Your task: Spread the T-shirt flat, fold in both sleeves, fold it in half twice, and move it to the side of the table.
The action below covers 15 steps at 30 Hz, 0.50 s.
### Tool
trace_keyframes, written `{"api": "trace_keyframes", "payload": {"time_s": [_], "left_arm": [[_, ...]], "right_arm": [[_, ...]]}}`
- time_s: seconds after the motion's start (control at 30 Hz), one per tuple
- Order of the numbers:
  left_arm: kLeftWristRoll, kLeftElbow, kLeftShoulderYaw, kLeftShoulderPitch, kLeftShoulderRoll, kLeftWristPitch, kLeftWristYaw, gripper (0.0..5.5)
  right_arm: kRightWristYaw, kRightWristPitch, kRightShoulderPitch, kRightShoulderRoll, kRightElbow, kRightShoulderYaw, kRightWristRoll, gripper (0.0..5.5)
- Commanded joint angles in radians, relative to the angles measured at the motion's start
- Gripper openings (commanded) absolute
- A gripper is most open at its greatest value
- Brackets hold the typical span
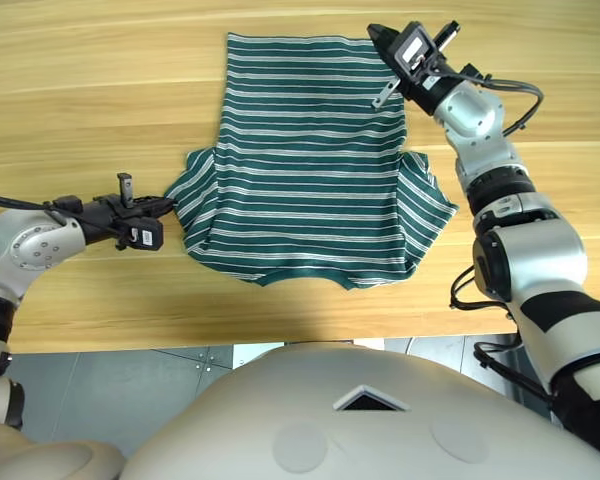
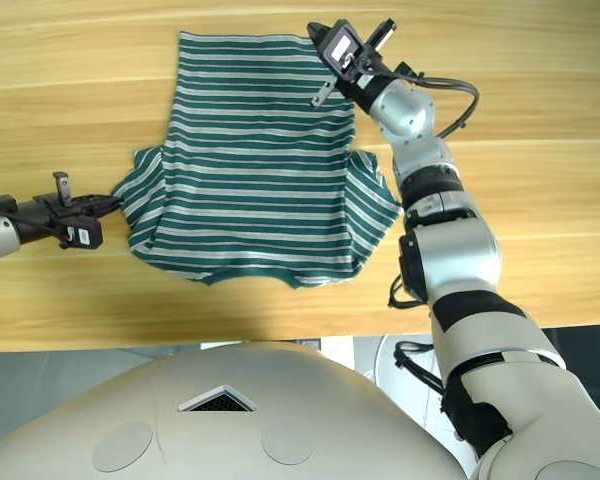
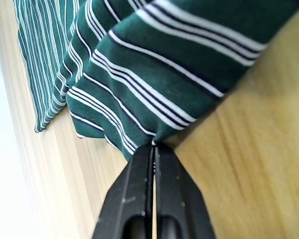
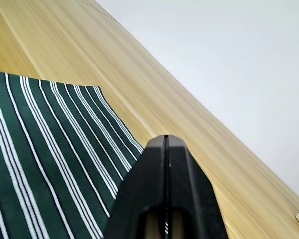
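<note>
Left gripper (image 3: 154, 145) jaws pinch T-shirt (image 1: 305, 170) sleeve tip — right gripper (image 4: 166, 137) jaws pressed together; cloth contact unclear.

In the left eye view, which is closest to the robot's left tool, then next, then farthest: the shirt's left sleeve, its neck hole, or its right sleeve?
1. The left sleeve of the T-shirt: pinched in the left tool, on the robot's left.
2. The neck hole: middle of the shirt's near edge.
3. The right sleeve: across the shirt, on the robot's right.
</note>
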Motion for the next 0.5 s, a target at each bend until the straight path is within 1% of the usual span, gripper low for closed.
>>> {"api": "trace_keyframes", "payload": {"time_s": [0.03, 0.23, 0.5], "left_arm": [[-0.010, -0.002, 0.014, -0.022, -0.007, -0.011, 0.024, 0.03], [-0.031, -0.008, 0.027, -0.052, -0.025, -0.035, 0.057, 0.03], [-0.100, -0.051, 0.038, -0.045, -0.029, -0.064, 0.041, 0.03]], "right_arm": [[-0.005, -0.007, 0.010, -0.003, -0.010, 0.001, 0.004, 0.00], [-0.003, -0.006, 0.016, -0.001, -0.014, -0.001, 0.007, 0.00], [-0.003, -0.007, 0.018, 0.002, -0.016, 0.005, 0.001, 0.00]]}}
